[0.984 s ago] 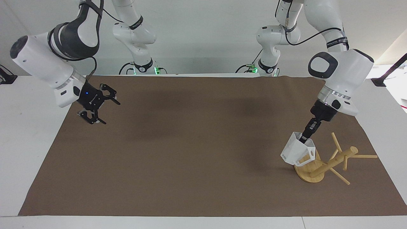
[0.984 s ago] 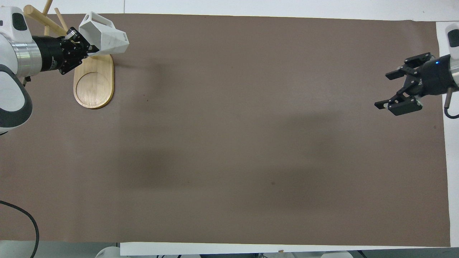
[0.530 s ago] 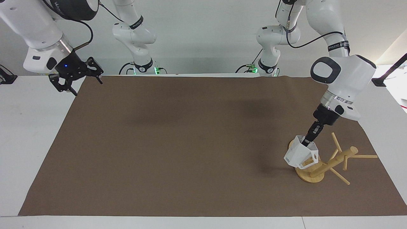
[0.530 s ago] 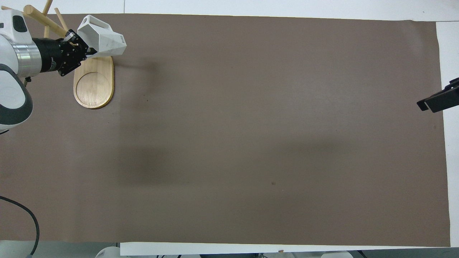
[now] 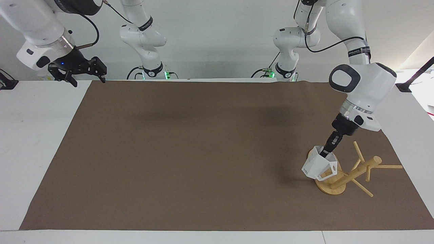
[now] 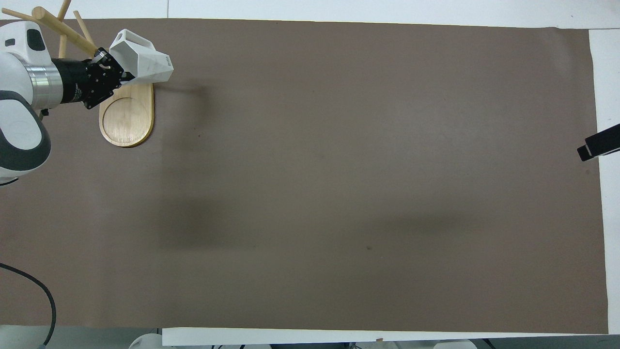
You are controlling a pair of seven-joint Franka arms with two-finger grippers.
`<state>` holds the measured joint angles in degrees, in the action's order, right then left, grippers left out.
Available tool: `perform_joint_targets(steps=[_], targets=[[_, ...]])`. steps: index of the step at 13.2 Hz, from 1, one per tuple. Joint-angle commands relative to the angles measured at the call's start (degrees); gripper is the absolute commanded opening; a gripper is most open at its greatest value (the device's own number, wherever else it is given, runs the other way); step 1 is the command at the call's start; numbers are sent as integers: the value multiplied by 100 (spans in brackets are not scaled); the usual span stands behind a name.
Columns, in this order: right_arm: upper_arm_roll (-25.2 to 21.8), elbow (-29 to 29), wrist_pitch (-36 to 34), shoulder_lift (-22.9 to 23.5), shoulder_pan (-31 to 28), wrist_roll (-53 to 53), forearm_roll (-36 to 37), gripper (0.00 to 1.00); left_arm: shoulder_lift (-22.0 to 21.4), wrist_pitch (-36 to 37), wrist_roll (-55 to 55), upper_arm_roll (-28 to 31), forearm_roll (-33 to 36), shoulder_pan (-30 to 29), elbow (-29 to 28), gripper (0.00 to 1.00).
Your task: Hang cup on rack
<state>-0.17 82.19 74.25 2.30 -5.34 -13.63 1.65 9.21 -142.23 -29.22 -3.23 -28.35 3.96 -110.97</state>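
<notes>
- Facing view shows the brown mat [image 5: 203, 152] covering the table, bare apart from the task's things at the left arm's end.
- The left arm reaches down steeply from the robots' side; the left gripper [image 5: 326, 151] has its fingers pressed together on the rim wall of the cup [image 5: 317, 166], pinching it with one finger inside the mouth.
- The right gripper [image 5: 78, 69] waits, lifted over the table's edge at the right arm's end, well apart from everything, its fingers spread and holding nothing.
- The rack [image 5: 352, 173] stands just below and beside the left gripper, its oval base on the mat and its post and pegs reaching away toward the left arm's end of the table.
- The cup hangs tilted under the left gripper, over the rack's base, its blocky handle [image 5: 331, 169] turned toward the post and very near a peg; I cannot tell whether a peg has entered the handle.
- In the overhead view the cup [image 6: 141, 62] covers the end of the base [image 6: 127, 118] farther from the robots, with the gripper [image 6: 110, 75] right beside the post.
- Risk, as I judge it: the handle opening is small and the pegs thin, so a slight misaimed push could miss the peg and shove the light rack along the mat or tip it.
- Letting go before the peg is fully through would drop the cup onto the base; the narrow rim pinch could also let the cup swivel.
</notes>
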Motion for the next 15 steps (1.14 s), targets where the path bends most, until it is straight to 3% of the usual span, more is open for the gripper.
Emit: perform_joint_targets(steps=[1, 6, 15], targets=[[-254, 332, 37, -274, 278, 151, 116, 99, -112, -226, 31, -20, -109, -45, -285, 0], [-334, 491, 2, -389, 428, 388, 108, 99, -139, -849, -295, -28, -118, -10, -725, 0], [-326, 579, 2, -353, 428, 326, 46, 99, -139, -850, -295, -20, -118, -133, -734, 0]])
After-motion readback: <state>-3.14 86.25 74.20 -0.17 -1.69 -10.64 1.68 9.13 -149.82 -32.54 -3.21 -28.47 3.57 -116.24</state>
